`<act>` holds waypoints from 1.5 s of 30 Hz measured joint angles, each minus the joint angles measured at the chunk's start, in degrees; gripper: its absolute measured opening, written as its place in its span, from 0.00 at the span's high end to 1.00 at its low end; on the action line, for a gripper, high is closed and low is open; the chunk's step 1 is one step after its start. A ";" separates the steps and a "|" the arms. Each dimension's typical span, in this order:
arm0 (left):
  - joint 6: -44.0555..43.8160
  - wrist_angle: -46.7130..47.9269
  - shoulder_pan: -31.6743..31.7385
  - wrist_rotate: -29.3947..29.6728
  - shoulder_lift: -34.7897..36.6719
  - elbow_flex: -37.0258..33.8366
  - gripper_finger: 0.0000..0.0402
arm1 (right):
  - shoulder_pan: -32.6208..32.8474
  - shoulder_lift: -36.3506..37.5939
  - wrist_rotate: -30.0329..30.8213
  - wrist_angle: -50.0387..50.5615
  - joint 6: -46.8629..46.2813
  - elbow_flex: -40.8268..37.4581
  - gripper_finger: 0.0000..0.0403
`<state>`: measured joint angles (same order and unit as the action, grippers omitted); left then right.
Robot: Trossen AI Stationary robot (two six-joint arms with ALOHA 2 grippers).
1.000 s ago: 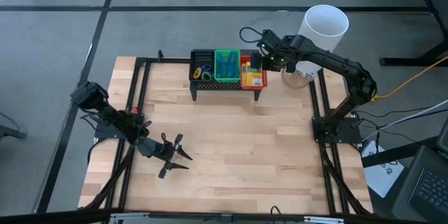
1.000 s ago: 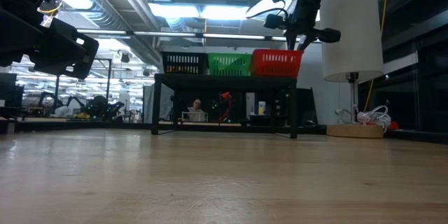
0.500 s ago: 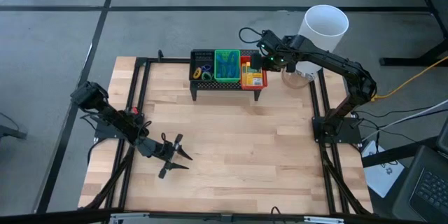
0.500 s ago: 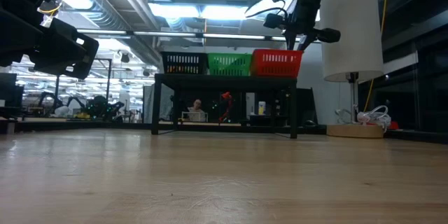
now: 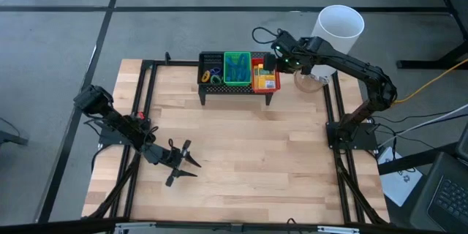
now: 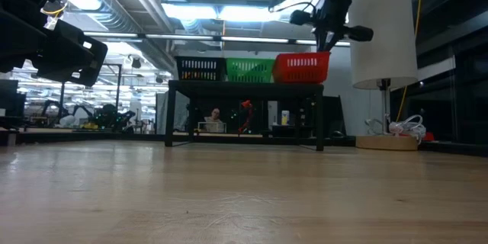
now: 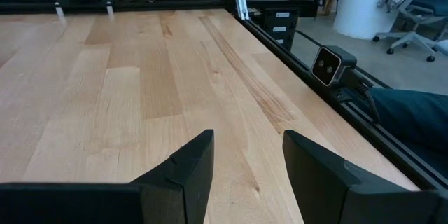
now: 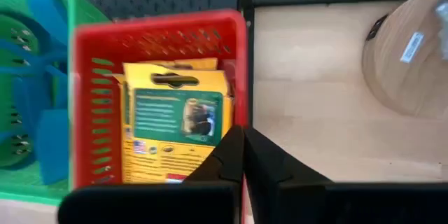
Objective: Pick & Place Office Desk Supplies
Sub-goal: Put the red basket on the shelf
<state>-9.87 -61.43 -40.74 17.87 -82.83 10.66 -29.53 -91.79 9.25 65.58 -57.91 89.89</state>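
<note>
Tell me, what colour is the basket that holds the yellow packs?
Red. The basket holding the yellow packs shows best in the right wrist view.

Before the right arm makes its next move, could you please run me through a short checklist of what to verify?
1. Right gripper shut and empty: not ok; its fingers pinch the red basket's rim.
2. Right gripper placed over the red basket: ok; it hangs at the basket's edge nearest the white cylinder.
3. Yellow-and-green packs inside the red basket: ok; they lie flat in it.
4. Red basket level on the black mesh stand: ok; in the low view it sits level.
5. Left gripper out of the way: ok; open, over the bare table.
</note>
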 joint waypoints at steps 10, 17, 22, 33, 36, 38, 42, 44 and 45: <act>-0.45 0.02 -0.04 0.00 0.00 0.00 0.58 | 1.69 3.11 -2.10 0.00 -0.19 0.00 0.76; -1.07 1.02 -0.04 0.00 -0.02 -0.02 0.58 | 3.96 3.66 0.10 0.11 1.37 0.01 0.60; -1.04 1.42 0.00 0.15 -0.02 -0.03 0.58 | 5.08 3.85 4.59 4.04 -0.36 0.00 0.72; -1.33 1.42 0.00 0.17 -0.02 -0.02 0.58 | 4.99 3.43 6.67 6.35 -3.15 0.00 0.97; -1.47 1.43 0.00 0.17 -0.02 -0.02 0.58 | 4.95 2.62 6.87 8.60 -3.42 0.00 0.99; -1.48 1.42 0.00 0.17 -0.02 -0.02 0.58 | 4.95 1.95 6.84 9.49 -3.59 0.00 0.99; -1.48 1.42 0.00 0.21 -0.02 -0.02 0.58 | 4.83 0.36 6.79 9.47 -3.43 0.00 0.99; -1.47 1.43 0.00 0.21 -0.02 -0.02 0.58 | 4.58 -0.61 6.24 9.49 -3.26 0.00 0.99; -1.48 1.43 0.00 0.22 -0.02 -0.02 0.58 | 4.48 -1.14 5.92 9.49 -3.17 0.00 0.99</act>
<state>-11.35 -59.99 -40.73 18.09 -82.85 10.63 -25.05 -92.93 15.17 75.07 -61.08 89.89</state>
